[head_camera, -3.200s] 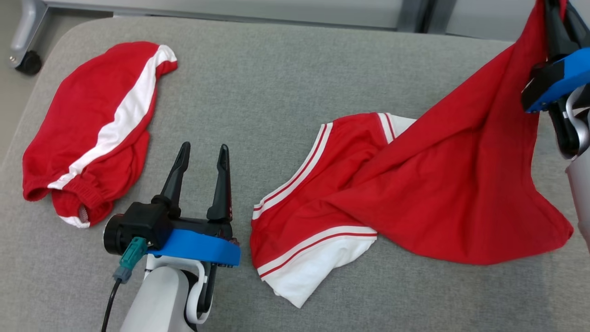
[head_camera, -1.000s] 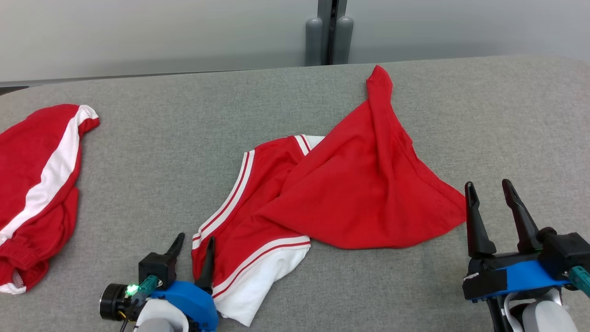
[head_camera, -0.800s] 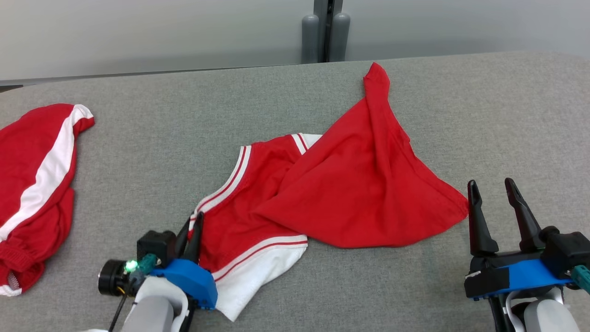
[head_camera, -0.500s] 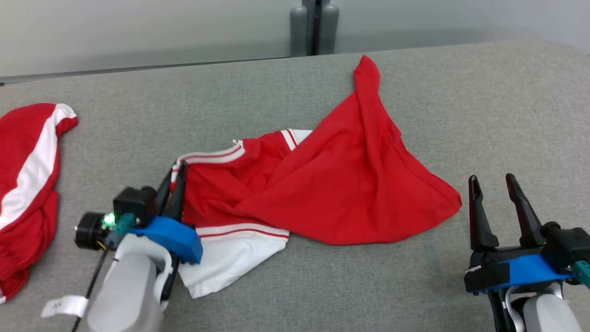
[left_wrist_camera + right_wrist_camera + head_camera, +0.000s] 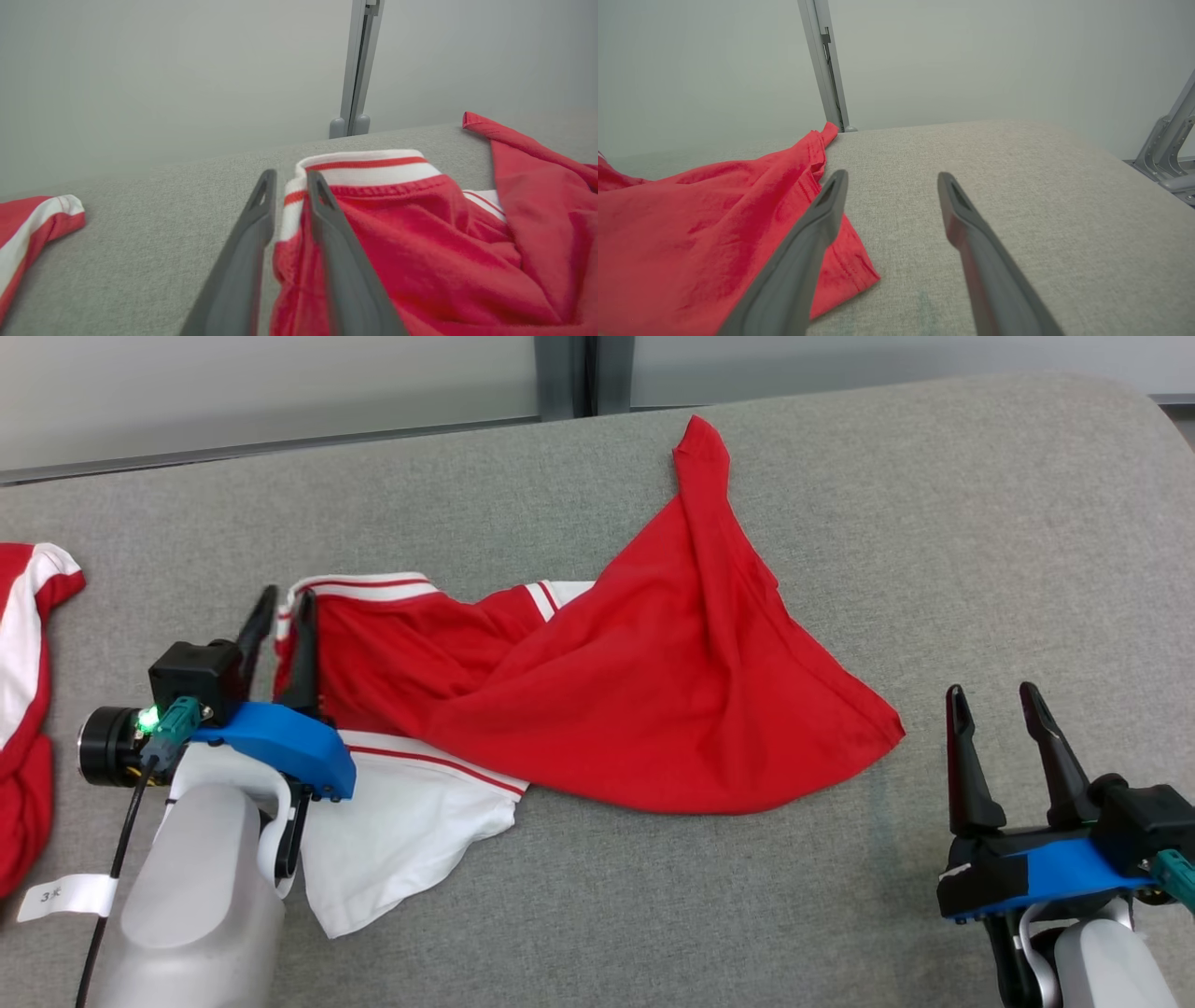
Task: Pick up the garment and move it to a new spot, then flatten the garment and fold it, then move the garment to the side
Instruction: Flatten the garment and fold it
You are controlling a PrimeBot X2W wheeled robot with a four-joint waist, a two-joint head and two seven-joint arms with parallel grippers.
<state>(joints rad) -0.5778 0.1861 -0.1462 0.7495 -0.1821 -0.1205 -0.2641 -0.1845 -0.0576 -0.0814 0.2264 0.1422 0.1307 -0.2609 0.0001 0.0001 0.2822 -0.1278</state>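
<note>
Head view: the red garment [image 5: 653,691] with white, red-striped sleeves lies crumpled across the middle of the grey padded table [image 5: 980,523], one corner drawn out toward the far edge. The left gripper [image 5: 288,602] sits at the garment's left end, its jaws only slightly apart around the striped sleeve hem. The right gripper [image 5: 990,695] hovers near the garment's right corner, spread wide and empty. A second red-and-white garment [image 5: 23,644] lies at the table's left edge. A pale wall with a grey post [image 5: 565,373] stands behind.

Left wrist view: the striped hem sits in the narrow gap between the two fingers [image 5: 254,233]; whether they pinch it, I cannot tell.

Right wrist view: the parted fingers [image 5: 971,233] frame bare table, with the garment's corner just beside the left one. A metal frame [image 5: 1167,140] shows past the table's right end.
</note>
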